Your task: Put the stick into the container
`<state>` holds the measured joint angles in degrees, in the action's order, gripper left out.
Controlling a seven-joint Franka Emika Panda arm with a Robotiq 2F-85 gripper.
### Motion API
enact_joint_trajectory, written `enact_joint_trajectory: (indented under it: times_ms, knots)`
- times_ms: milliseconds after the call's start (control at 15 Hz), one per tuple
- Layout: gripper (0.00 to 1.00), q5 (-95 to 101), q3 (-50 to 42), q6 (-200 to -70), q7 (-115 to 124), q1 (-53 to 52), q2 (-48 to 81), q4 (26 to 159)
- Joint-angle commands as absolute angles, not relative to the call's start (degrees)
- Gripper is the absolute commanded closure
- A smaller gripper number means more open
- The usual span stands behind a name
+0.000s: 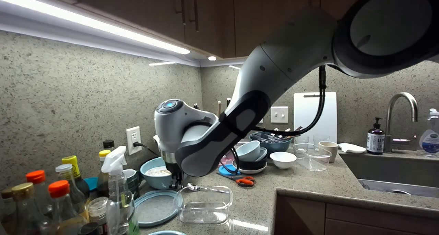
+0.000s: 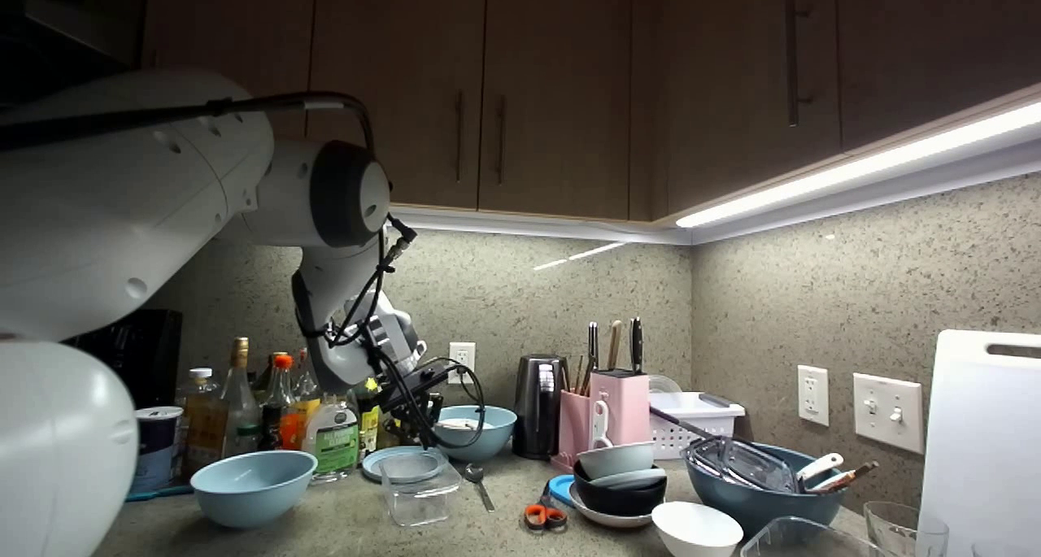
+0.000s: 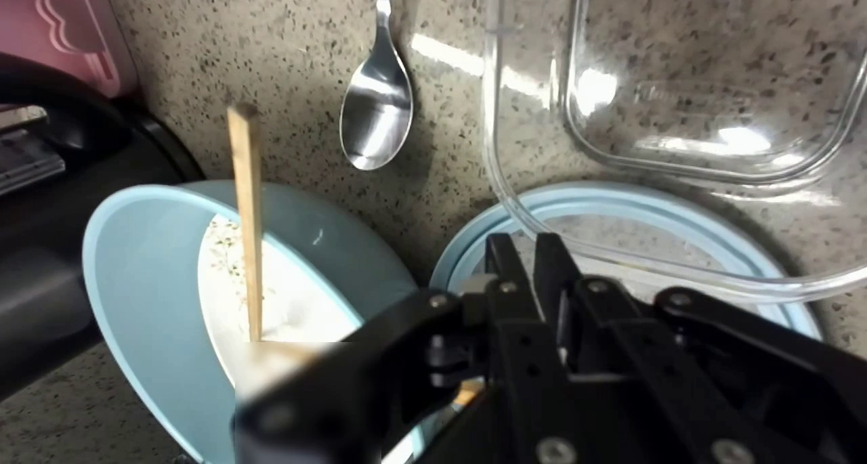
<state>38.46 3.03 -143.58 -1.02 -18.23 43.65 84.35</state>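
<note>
From left in the wrist view, a black kettle (image 3: 47,267), then a blue bowl (image 3: 145,267). Seen well only there: a wooden chopstick (image 3: 248,220), in or over the bowl, hard to tell which. Next, a spoon (image 3: 376,108) and the gripper (image 3: 527,247), with fingers a bit apart. In an exterior view: lid (image 1: 156,208), arm (image 1: 274,80) partly hiding bowl, clear container (image 1: 205,214), scissors (image 1: 246,181).

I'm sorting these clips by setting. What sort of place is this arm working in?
A kitchen, probably in a home: there is a sink with a curved faucet, a pink knife block and a stack of bowls.
</note>
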Motion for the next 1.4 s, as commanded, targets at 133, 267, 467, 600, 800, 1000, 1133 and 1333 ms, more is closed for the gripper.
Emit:
enact_joint_trajectory:
  times_ms: [133,267,467,600,800,1000,1133,1333]
  knots:
    - [0.68,39.8,0.6,-141.2,0.4,-21.8,40.8,85.7]
    - [0.90,38.3,1.4,-143.1,-1.1,-20.6,43.0,84.1]
    - [0.70,38.6,1.2,-141.9,-0.9,-21.5,42.4,84.0]
    - [0.68,38.6,1.1,-141.9,-0.9,-21.5,42.4,84.0]
    - [0.36,38.1,0.8,-142.7,0.7,-21.5,43.2,83.3]
    - [0.17,41.3,-2.1,-145.1,5.8,-23.4,43.6,82.9]
    - [0.05,43.2,-4.2,-146.6,9.9,-24.7,43.9,82.3]
    - [0.00,46.0,-6.0,-148.4,15.8,-26.1,44.4,81.4]
